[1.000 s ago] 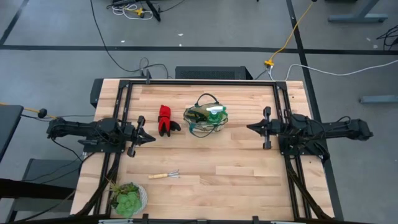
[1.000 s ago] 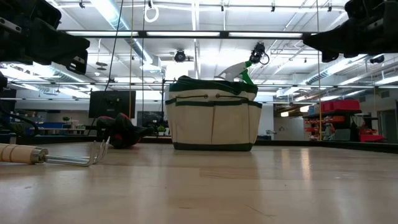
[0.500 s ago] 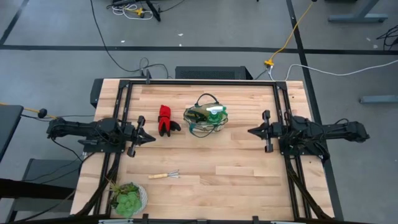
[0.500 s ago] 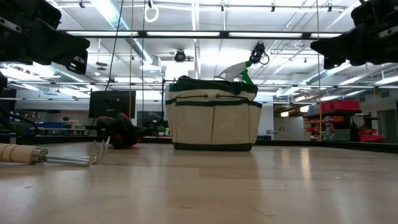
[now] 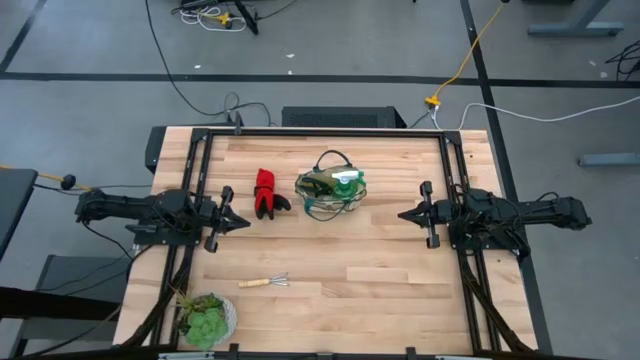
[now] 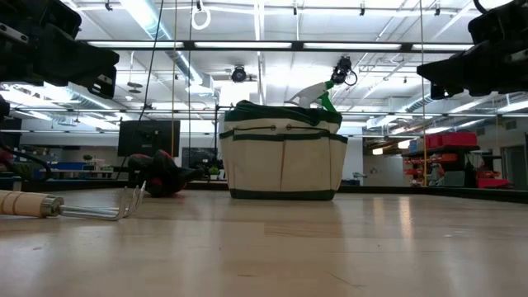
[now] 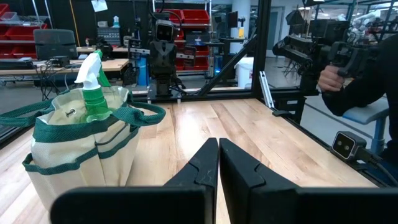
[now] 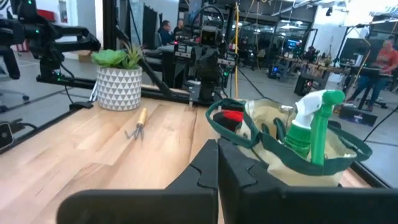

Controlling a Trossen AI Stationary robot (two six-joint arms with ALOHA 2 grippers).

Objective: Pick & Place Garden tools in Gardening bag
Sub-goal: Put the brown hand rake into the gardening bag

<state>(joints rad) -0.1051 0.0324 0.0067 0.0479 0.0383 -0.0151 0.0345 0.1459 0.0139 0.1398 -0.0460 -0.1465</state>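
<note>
The tan gardening bag with green trim stands near the table's middle, toward the far side, and holds the green spray bottle; the bottle's white nozzle sticks out of the top. The red-and-black gloves lie left of the bag. The wooden-handled mini rake lies flat near the front left. My left gripper is shut and empty at the left side. My right gripper is shut and empty at the right side. Shears and brush do not show.
A green succulent in a pale patterned pot stands at the table's front left corner. A black frame rims the table. A person's hand and dark sleeve show beyond the table in the left wrist view.
My right arm has drawn slightly toward the table's near edge and sunk a little lower. Nothing else has moved.
</note>
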